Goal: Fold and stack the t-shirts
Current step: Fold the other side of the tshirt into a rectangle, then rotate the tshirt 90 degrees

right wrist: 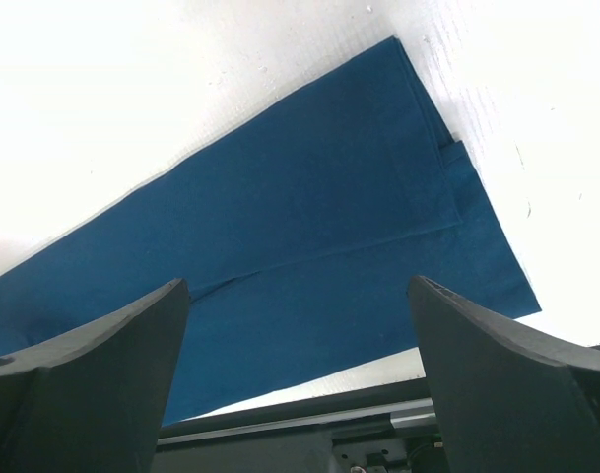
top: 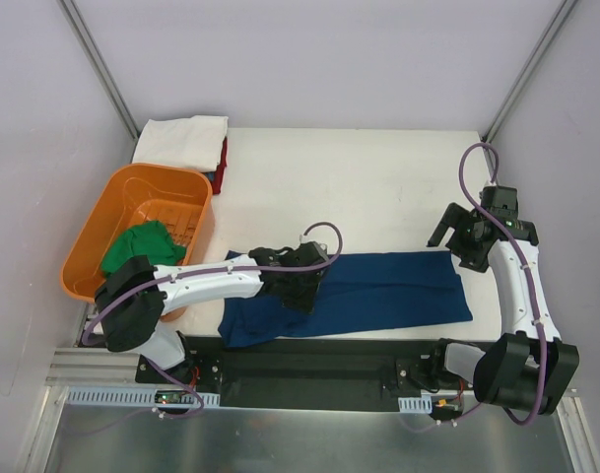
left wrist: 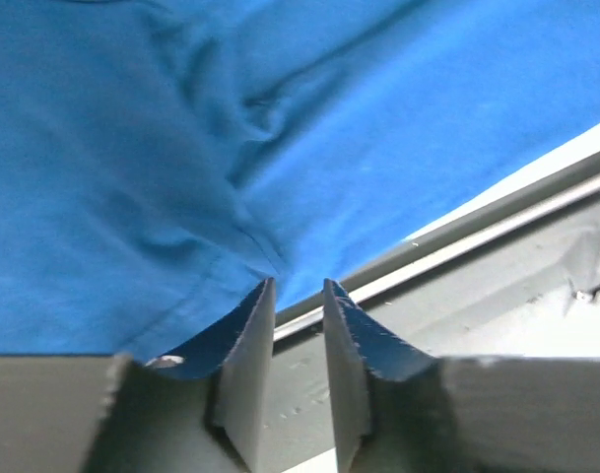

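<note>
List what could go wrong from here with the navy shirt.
The navy shirt lies along the near edge of the table; a nearward pull could drag it off.
The left fingers stand narrowly apart with no cloth between them; closing may catch one layer or none.
The right fingers are wide open, off the shirt; a one-sided lift could undo the fold.

Only glimpse an edge of red t-shirt [top: 224, 166] under white t-shirt [top: 181, 141]. Cannot see the stretch of navy t-shirt [top: 398, 286] beneath left claw [top: 298, 292] and arm.

A white table [top: 378, 177] sits enclosed by pale, evenly lit walls [top: 329, 59].
</note>
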Controlling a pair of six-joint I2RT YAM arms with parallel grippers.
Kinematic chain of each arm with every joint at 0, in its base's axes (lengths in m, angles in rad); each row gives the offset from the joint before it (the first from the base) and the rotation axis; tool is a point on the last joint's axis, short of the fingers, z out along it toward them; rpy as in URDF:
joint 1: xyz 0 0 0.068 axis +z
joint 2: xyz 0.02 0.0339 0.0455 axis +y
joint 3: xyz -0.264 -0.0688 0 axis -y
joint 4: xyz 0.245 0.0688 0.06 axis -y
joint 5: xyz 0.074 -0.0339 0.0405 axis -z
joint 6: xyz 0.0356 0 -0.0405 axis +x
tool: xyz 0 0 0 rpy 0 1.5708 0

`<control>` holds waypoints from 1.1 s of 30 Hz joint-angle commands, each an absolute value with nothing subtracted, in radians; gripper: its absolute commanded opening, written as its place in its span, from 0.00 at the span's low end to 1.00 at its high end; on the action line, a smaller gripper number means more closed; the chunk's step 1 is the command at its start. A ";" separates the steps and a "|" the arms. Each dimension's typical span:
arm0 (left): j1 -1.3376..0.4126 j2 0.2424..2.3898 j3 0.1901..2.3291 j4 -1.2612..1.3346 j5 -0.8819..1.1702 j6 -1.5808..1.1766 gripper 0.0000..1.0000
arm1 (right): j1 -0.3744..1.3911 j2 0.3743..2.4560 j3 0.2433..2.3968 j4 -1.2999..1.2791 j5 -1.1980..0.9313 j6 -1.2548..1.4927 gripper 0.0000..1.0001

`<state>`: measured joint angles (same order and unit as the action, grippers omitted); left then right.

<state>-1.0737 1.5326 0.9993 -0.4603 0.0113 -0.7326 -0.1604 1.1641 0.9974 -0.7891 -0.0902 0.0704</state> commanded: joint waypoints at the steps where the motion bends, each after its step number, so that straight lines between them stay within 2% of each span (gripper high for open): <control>1: -1.098 1.557 1.052 -0.463 0.051 -0.716 0.43 | -0.164 1.137 0.991 -0.779 -0.072 0.075 0.97; 6: -1.111 1.529 1.072 -0.465 0.058 -0.693 0.71 | -0.164 1.132 0.991 -0.776 -0.077 0.074 0.97; 7: -1.111 1.502 1.071 -0.463 0.054 -0.693 0.89 | -0.164 1.131 0.989 -0.773 -0.078 0.072 0.97; 8: -1.109 1.487 1.069 -0.463 0.035 -0.693 0.99 | -0.164 1.129 0.989 -0.772 -0.083 0.071 0.97; 15: -1.068 1.339 0.950 -0.462 -0.057 -0.770 0.99 | -0.144 1.152 0.970 -0.732 -0.231 0.040 0.97; 19: -1.057 1.301 0.864 -0.443 -0.054 -0.850 0.99 | -0.022 1.193 0.971 -0.729 -0.216 0.015 0.97; 26: -1.013 1.258 0.655 -0.214 0.089 -0.946 0.99 | 0.182 1.305 0.956 -0.730 -0.150 0.015 0.97; 33: -0.870 1.288 0.488 -0.003 0.205 -0.954 0.99 | 0.233 1.364 0.920 -0.716 -0.103 0.028 0.97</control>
